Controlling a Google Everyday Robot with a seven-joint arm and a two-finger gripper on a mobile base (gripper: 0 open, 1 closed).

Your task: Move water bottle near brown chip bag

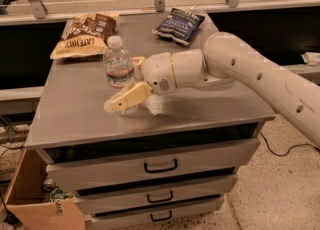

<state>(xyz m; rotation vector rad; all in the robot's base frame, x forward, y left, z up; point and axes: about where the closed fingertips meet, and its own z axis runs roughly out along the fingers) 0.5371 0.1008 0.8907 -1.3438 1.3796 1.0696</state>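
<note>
The water bottle (118, 66) stands upright on the grey counter (220, 99), left of centre and towards the front half of the top. It is clear, with a white cap and a thin label band around its middle. The brown chip bag (85, 34) lies flat at the back left corner, behind the bottle and a little to its left, near it but not touching. A smaller dark blue chip bag (178, 23) lies at the back, right of centre, well apart from both.

The white arm (250, 69) reaches in from the right, low over the counter, and its gripper (124, 86) sits around the lower half of the bottle. The gripper's pale yellow near side crosses in front of the bottle's base, and the bottle rises above it. Whether the gripper is pressing on the bottle or only set around it, I cannot tell

Below the top are three drawers (160, 165) with dark handles. An open cardboard box (30, 194) stands on the floor at the left front corner, and a dark cable (280, 150) runs across the speckled floor on the right
</note>
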